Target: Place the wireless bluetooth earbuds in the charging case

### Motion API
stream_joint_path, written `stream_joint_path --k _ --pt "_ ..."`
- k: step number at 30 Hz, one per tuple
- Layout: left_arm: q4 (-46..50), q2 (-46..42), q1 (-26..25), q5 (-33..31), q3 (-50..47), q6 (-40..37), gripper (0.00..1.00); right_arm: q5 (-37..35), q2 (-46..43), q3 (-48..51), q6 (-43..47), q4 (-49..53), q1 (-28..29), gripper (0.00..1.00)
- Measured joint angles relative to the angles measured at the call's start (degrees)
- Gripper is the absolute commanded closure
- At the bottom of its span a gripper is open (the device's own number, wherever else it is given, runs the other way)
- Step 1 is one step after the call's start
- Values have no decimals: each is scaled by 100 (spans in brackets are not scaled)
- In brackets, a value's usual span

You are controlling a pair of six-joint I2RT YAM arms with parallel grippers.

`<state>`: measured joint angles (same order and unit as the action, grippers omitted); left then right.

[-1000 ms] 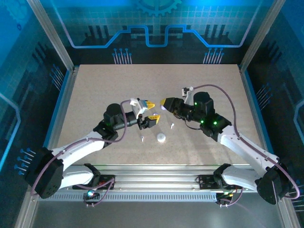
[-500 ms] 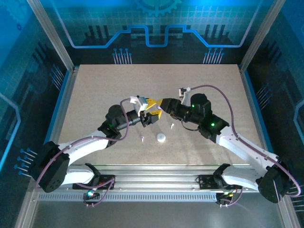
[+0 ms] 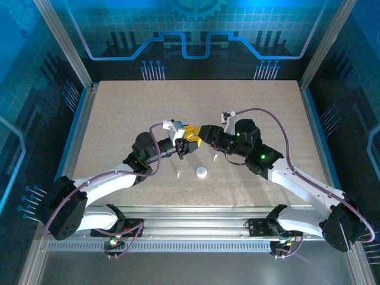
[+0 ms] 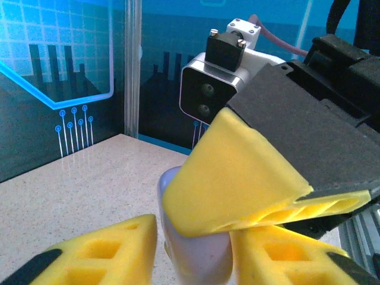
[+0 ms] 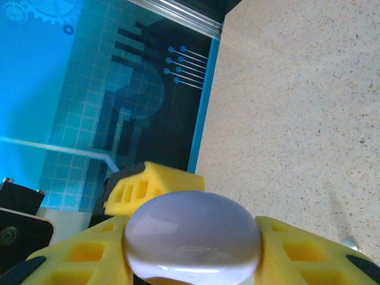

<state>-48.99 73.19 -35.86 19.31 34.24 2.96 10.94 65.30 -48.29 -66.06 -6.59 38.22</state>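
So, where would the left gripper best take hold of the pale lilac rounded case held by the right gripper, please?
Probably the part of the pale lilac rounded case left bare beneath the right gripper: the left gripper comes from the opposite side, squeezing its straighter sides, as the dome offers no edge.

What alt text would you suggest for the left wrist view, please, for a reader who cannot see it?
A pale purple charging case is between the left gripper's two yellow fingers, with one yellow finger of the right gripper across its top. Behind are the right arm's wrist camera, a speckled beige table and a blue patterned wall.
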Motion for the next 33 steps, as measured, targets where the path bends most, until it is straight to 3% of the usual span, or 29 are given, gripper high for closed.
stream_joint_path --k 4,5,7,11,20,26,33 --pt "-22 0 0 0 2 15 76 -37 13 0 0 -52 2 55" --pt "-20 0 0 -2 2 20 77 -48 17 0 2 -55 2 52" --pt "-17 0 0 7 2 22 78 -52 20 0 15 -59 2 34" --pt "-7 0 -15 17 2 133 78 -52 -57 -7 485 26 2 24" --pt "70 -17 -15 313 13 466 78 221 -1047 -199 3049 616 -382 22" --pt "28 -17 -17 726 221 732 78 1224 -1482 334 4933 356 -1014 22" --pt "-127 -15 -15 1211 455 929 78 2476 -1567 461 6284 461 -1814 26"
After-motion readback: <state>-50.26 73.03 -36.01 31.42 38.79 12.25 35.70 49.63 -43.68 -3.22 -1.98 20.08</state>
